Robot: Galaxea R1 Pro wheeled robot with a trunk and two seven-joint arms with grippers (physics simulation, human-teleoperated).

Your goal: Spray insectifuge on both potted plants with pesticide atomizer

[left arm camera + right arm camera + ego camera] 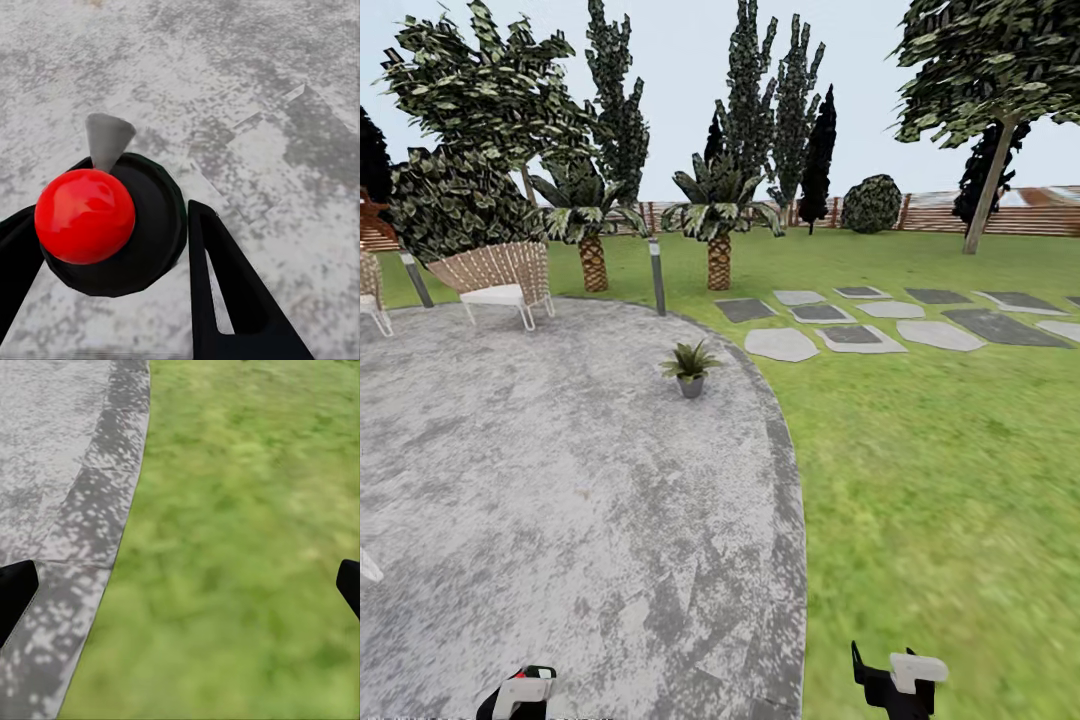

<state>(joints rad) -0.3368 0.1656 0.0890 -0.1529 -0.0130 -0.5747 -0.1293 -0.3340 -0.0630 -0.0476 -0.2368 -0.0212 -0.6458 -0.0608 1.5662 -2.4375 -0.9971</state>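
We have the pesticide atomizer (105, 221) in the left gripper (112, 255): in the left wrist view the two dark fingers (232, 292) sit tight on either side of the dark bottle body, seen from above with its red cap and grey nozzle cone. So pickup looks done and we're in the carry-to-plant step.

The right gripper (180, 585) has nothing between its fingertips, which sit wide apart at the frame edges over the seam where the patio (560, 500) meets the lawn (940, 450).

Landmark = the potted plant (690, 368). It stands on the patio near its curved edge, well ahead of us. Beyond it is a grey bollard lamp (656, 275); beyond that, two palms (718, 215). The stepping stones (850, 335) lie on the lawn beside it, on our right. A wicker chair (500, 275) is off to its left, further back. We can make out only this one potted plant.

Next move, our call: drive closer to the plant, raise the left arm and aim the nozzle at the leaves. Too far to spray from here. The nozzle points away from the wrist camera, so aim needs checking from the head view.

Labels: no readable writing or brand anywhere; the bottle label isn't visible from above.
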